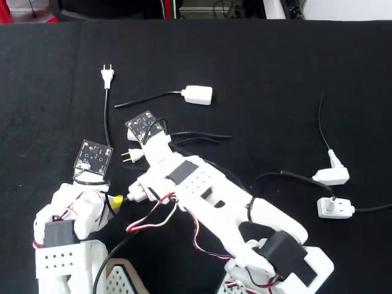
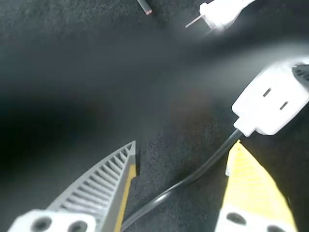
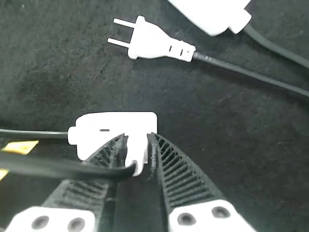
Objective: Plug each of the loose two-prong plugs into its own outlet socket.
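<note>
White socket (image 3: 113, 126) lies near loose white plug (image 3: 154, 44).

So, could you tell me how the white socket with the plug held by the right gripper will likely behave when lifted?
The white socket looks like a small rigid plastic block, so probably light and stiff. The right gripper pinches only the plug in it, so it may pivot. Its black cable will likely drag and tug it.

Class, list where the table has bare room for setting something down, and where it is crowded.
Free: the cloth between the top socket and the right-side cord; also left of the far plug. Crowded: around the near plug.
</note>
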